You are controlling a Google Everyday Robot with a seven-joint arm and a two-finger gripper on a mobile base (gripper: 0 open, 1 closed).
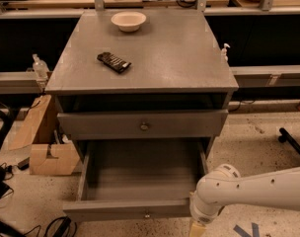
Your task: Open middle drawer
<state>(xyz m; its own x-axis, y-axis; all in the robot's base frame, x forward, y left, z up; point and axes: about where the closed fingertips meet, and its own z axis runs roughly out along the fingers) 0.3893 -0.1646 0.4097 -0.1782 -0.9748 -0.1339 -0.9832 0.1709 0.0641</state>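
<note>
The middle drawer (140,174) of the grey cabinet stands pulled far out, showing its bare grey interior. Its flat front (115,210) faces me with a small round knob (147,215) at centre. My gripper (197,228) hangs from the white arm (248,191) at the drawer's front right corner, at the bottom edge of the view and mostly cut off. The drawer above (100,125) is closed, with its own knob (144,126).
On the cabinet top (179,58) lie a white bowl (128,20) and a dark flat packet (113,61). Cardboard boxes (46,157) sit on the floor at the left. A clear bottle (40,68) stands on the left rail. Cables lie at bottom left.
</note>
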